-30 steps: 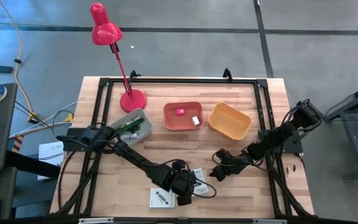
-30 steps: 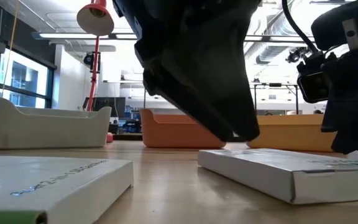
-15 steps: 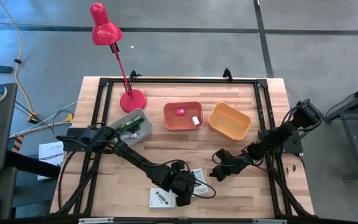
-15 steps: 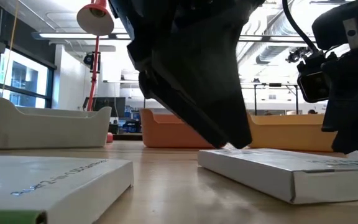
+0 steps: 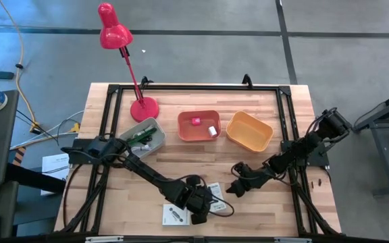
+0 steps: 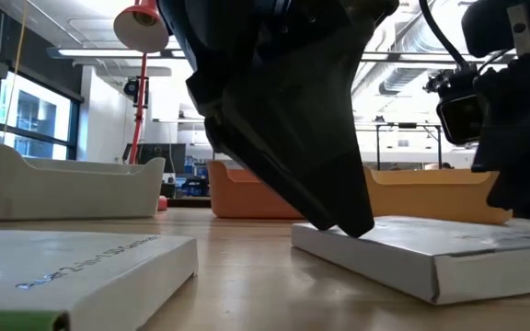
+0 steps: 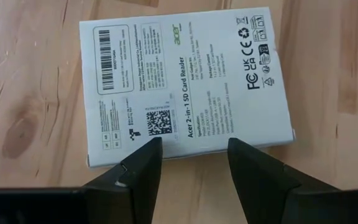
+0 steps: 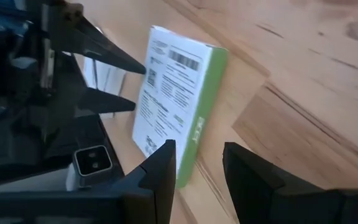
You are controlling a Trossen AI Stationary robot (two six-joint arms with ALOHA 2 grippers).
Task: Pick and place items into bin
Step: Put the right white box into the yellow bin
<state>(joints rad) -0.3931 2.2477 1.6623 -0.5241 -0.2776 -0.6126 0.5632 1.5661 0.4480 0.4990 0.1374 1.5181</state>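
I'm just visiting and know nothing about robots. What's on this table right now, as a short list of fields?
bins: grey bin, red-orange bin, yellow-orange bin
lamp: red lamp at the table's back edge
boxes: two white boxes, one beside the left arm, one under it
left gripper: jaws open over the box's edge
right gripper: jaws open, pointing at the box

The table (image 5: 201,155) was pale, smooth wood with visible grain; the printed white box (image 7: 185,81) looked matt cardboard.

Left gripper (image 5: 204,204) and right gripper (image 5: 236,187) crowd the white box (image 5: 215,192)
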